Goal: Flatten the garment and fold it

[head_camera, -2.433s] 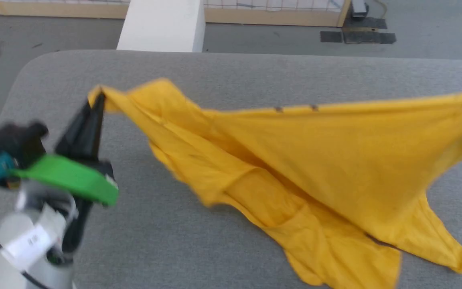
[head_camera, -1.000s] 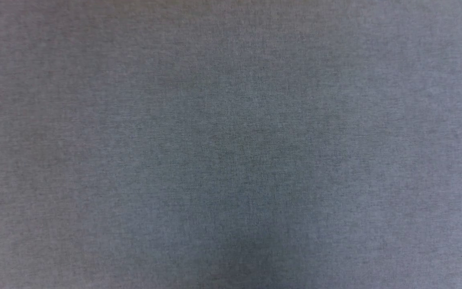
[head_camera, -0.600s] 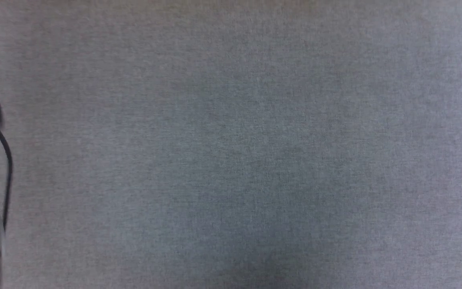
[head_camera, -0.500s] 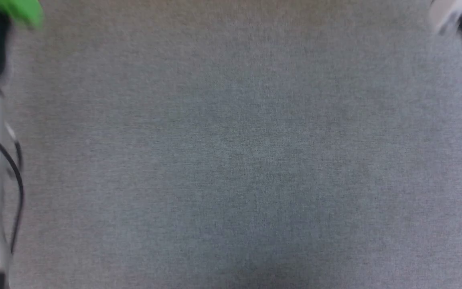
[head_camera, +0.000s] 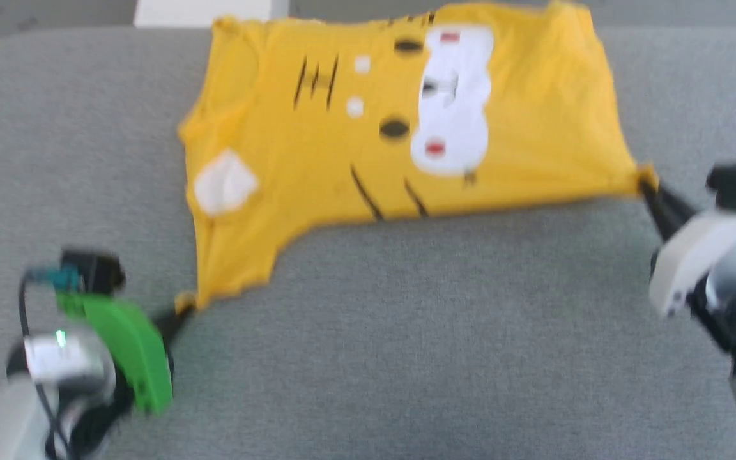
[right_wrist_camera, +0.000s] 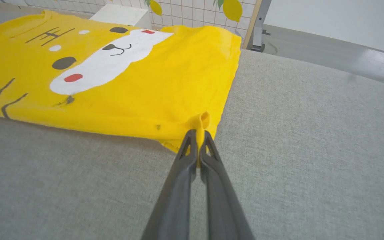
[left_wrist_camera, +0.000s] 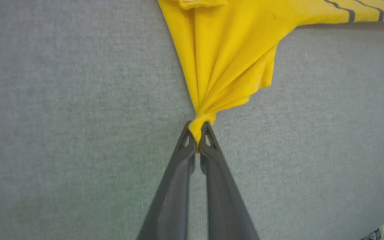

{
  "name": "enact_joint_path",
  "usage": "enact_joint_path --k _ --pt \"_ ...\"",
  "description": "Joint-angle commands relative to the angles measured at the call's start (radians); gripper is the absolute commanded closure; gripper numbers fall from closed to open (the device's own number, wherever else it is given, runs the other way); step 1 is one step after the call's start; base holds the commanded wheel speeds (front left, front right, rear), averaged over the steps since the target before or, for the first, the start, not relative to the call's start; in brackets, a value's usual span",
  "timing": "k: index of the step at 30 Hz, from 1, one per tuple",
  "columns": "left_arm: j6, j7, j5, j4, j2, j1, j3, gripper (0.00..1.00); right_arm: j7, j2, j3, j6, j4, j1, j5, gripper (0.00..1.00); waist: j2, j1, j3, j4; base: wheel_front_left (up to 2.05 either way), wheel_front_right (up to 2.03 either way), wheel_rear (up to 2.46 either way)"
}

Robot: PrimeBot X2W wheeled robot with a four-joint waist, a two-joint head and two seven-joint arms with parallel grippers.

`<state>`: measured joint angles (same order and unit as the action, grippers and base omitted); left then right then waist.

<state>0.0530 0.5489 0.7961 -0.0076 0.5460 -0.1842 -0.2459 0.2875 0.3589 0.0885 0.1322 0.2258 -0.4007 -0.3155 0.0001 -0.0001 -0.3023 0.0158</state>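
The garment [head_camera: 342, 128], a mustard-yellow T-shirt with a cartoon face, white muzzle, red dots and black stripes, lies spread print-up across the far half of the grey table [head_camera: 406, 332]. My left gripper [head_camera: 179, 310] is shut on a bunched near-left corner of the garment [left_wrist_camera: 212, 60], its closed tips [left_wrist_camera: 197, 133] pinching the cloth. At the right, my right gripper [head_camera: 646, 182] is shut on the garment's near-right corner [right_wrist_camera: 198, 123], the cloth [right_wrist_camera: 112, 76] stretched flat beyond it.
A white post [head_camera: 208, 11] stands behind the table's far edge. In the right wrist view a tiled wall with lemon prints [right_wrist_camera: 212, 8] and a metal stand [right_wrist_camera: 258, 23] rise beyond the table. Bare grey table surface lies between my arms.
The camera swung from bare grey table back onto the scene. The garment, earlier held up with its plain side showing, now lies spread print-up, both grippers still pinching its corners.
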Motion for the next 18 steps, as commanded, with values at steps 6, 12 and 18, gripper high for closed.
enact_joint_path --k 6,12,18 --pt "-0.087 0.056 0.061 -0.141 0.021 0.23 0.015 1.0 0.076 0.002 -0.024 -0.002 -0.068 0.167 0.01 1.0 -0.0001 0.0001 0.089 -0.02 0.0 0.0 0.0" --pt "-0.144 0.079 0.084 -0.219 0.029 0.382 0.022 1.0 0.156 -0.008 -0.059 -0.002 -0.14 0.314 0.025 1.0 -0.0001 0.0001 0.105 -0.02 0.0 0.0 0.0" --pt "-0.151 0.032 0.056 -0.268 0.016 0.45 0.006 1.0 0.118 -0.018 -0.083 -0.002 -0.186 0.424 0.047 1.0 -0.0001 0.0001 0.118 -0.025 0.0 0.0 0.0"
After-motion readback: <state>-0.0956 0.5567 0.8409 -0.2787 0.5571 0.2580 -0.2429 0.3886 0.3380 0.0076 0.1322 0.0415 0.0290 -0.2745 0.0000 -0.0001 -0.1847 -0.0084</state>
